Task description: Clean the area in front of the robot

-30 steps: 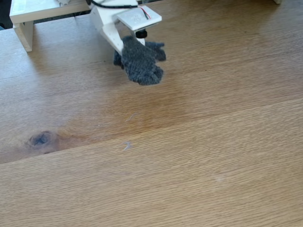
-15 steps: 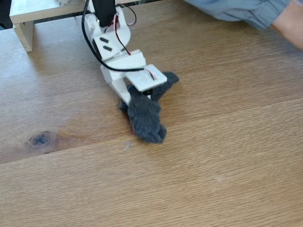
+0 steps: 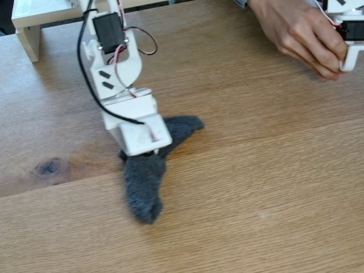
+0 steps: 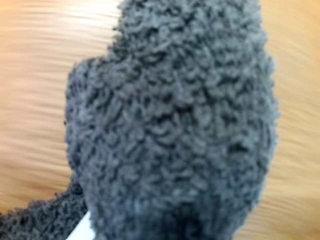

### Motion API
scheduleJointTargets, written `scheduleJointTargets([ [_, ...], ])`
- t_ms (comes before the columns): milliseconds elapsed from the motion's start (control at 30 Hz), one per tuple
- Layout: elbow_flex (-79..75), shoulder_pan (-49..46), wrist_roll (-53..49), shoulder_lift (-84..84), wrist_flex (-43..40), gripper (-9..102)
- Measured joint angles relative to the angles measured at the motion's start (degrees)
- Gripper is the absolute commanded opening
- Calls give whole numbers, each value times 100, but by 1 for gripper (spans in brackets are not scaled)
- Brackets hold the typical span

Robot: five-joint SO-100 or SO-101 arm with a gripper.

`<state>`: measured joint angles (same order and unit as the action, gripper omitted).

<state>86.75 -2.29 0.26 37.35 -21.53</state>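
Mid-wipe: the robot [image 3: 122, 85] drags a grey fuzzy sock [image 3: 145, 185], sheathing its hidden jaws, across the wooden surface [image 3: 273, 187]; grip unclear, much left.

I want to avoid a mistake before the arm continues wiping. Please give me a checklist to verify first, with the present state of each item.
1. Grey fuzzy cloth covers the gripper: ok, also in the wrist view.
2. Cloth touches the wooden tabletop: ok, it lies along the wood.
3. Jaws open or shut: cannot tell, hidden by cloth.
4. Path ahead free: ok, bare wood towards the camera.
5. Person's hand away from the arm: ok, it is at the far right.
6. Dark knot wiped: cannot tell.
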Motion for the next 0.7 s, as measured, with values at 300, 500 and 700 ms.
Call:
scheduleJointTargets([
  [300,2039,-1011,-237,1485,-422,0],
  [500,3524,-642,-26,2294,694,0],
  [700,3463,-26,70,2663,1951,0],
])
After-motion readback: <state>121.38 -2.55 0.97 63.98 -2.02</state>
